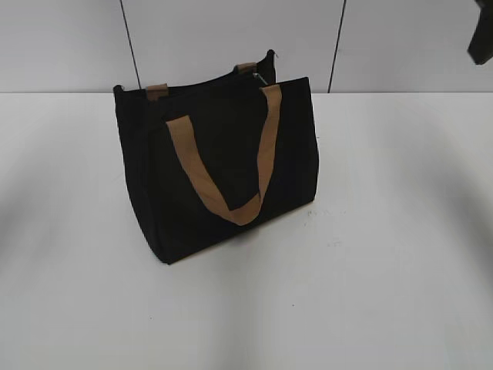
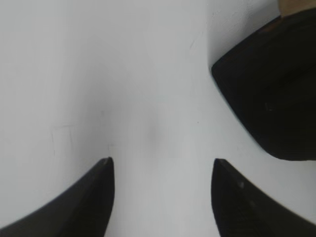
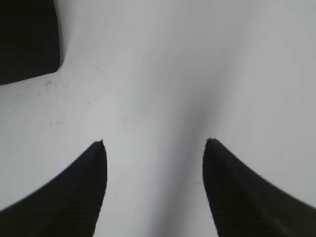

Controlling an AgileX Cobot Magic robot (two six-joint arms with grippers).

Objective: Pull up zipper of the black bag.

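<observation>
The black bag stands upright on the white table, a little left of centre, with one tan handle hanging down its front. A small silvery slider of the zipper shows at the rim's far right end. A bag corner also shows in the left wrist view and in the right wrist view. My left gripper is open and empty above bare table, left of the bag. My right gripper is open and empty above bare table, right of the bag. Neither touches the bag.
The white table spreads around the bag. A grey panelled wall stands behind it. A dark arm part shows at the top right corner of the exterior view.
</observation>
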